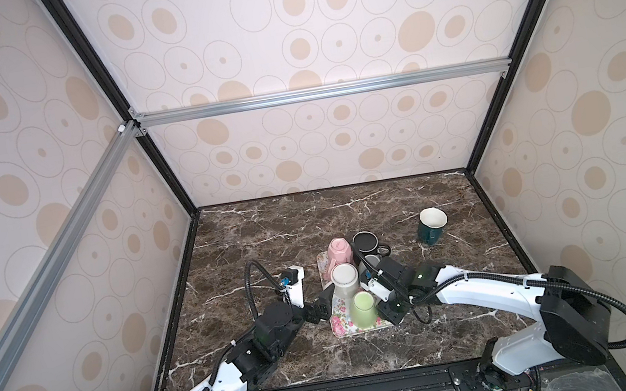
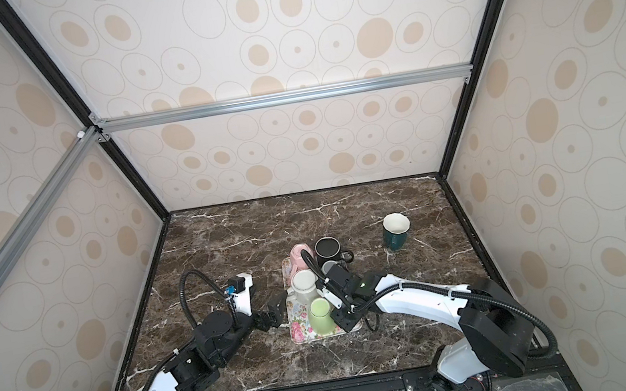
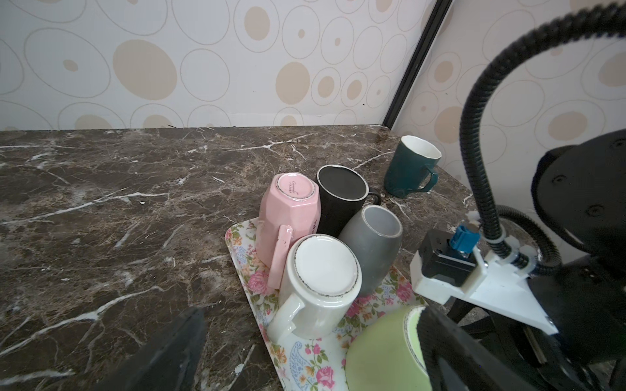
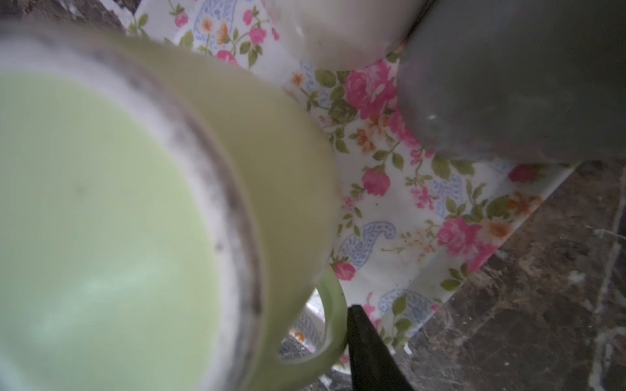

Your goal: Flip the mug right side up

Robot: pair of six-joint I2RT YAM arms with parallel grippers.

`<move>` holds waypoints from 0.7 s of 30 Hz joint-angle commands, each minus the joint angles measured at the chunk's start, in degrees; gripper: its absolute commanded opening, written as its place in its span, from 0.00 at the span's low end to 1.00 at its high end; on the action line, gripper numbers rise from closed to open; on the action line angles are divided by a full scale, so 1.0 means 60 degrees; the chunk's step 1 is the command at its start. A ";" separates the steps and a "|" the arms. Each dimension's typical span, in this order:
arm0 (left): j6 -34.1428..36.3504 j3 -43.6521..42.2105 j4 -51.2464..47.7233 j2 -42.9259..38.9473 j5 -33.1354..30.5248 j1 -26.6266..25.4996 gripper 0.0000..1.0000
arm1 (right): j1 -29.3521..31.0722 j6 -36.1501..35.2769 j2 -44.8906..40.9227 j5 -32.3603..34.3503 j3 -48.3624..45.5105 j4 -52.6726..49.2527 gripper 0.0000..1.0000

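Sitting upside down on the near end of the flowery tray (image 1: 339,324) is the green mug (image 1: 364,307), bottom up, w/ the white mug (image 1: 345,279) just behind it & the grey mug (image 3: 372,243) close by. The right fingers (image 4: 367,352) are low beside it; in the right wrist view one dark tip sits right next to the handle (image 4: 333,321). Can't tell if they hold the handle or are only near it – the other finger is hidden. The left fingers (image 3: 162,359) are wide open, holding nothing, just beside the tray's left edge.

What could go wrong, I think: the handle is thin & smooth, so the mug may slip or swing when lifted & flipped. It's packed in tight, so turning it could bump the white or grey mug & knock one over. A hard pull could drag the tray across the table (image 1: 266,233). If it drops, it may chip.
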 commanded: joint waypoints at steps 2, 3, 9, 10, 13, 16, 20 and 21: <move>0.0151 0.0169 0.0433 0.0128 0.0265 0.0106 0.98 | 0.0101 -0.0218 -0.0187 0.0069 0.0333 -0.0238 0.35; 0.0095 0.0127 0.0482 0.0152 0.0253 0.0103 0.98 | 0.0100 -0.0209 -0.0262 0.0015 0.0377 -0.0260 0.35; -0.0106 -0.0065 0.0720 0.0196 0.0325 0.0131 0.98 | 0.0100 -0.0253 -0.0159 0.0047 0.0747 -0.0626 0.33; -0.0106 -0.0106 0.0744 0.0155 0.0316 0.0131 0.98 | 0.0100 -0.0268 -0.0064 0.0132 0.0797 -0.0685 0.33; -0.0099 -0.0181 0.0692 0.0031 0.0284 0.0146 0.98 | 0.0100 -0.0281 0.0106 0.0308 0.0862 -0.0774 0.32; -0.0063 -0.0190 0.0538 -0.0052 0.0273 0.0172 0.98 | 0.0116 -0.0290 0.0125 0.0238 0.0906 -0.0789 0.32; -0.0058 -0.0245 0.0500 -0.0184 0.0257 0.0176 0.98 | 0.0141 -0.0240 0.0139 0.0419 0.1015 -0.0861 0.28; -0.0069 -0.0263 0.0504 -0.0200 0.0251 0.0176 0.98 | 0.0143 -0.0185 0.0192 0.0503 0.1092 -0.0943 0.26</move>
